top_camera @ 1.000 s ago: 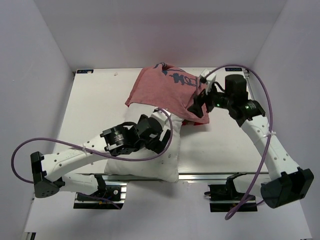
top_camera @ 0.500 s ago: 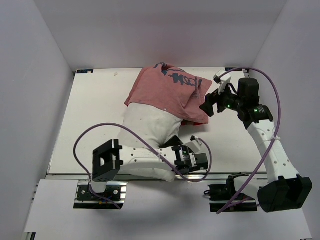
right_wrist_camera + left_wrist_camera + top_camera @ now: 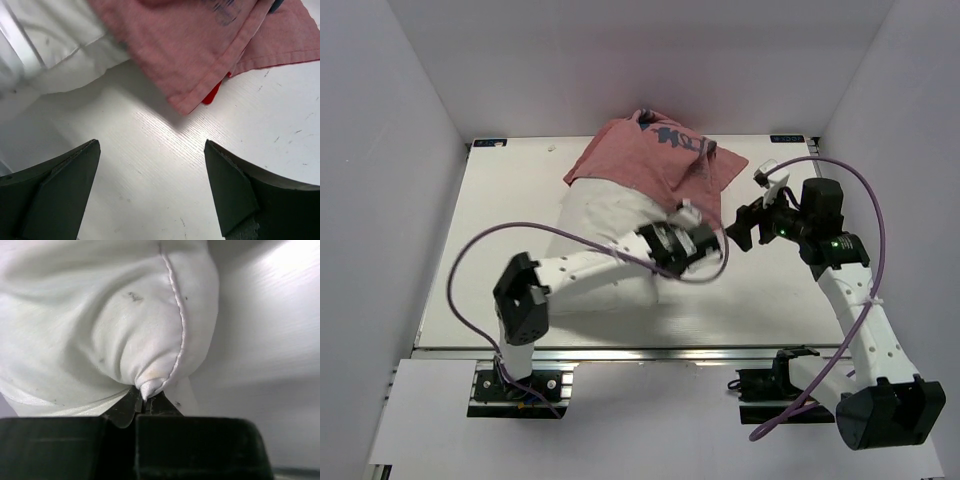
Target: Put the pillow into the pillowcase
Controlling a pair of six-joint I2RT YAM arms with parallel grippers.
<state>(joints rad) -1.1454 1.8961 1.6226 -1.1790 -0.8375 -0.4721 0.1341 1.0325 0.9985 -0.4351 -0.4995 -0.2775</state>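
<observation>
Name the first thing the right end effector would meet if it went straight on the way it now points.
Probably the pillowcase: its pink hem lies just ahead of the open right end effector. Depth is unclear, so it might touch the table first.

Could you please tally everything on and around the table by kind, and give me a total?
pillow: 1
pillowcase: 1
robot arms: 2 (left, right)
purple cables: 2 (left, right)
Total: 6
</observation>
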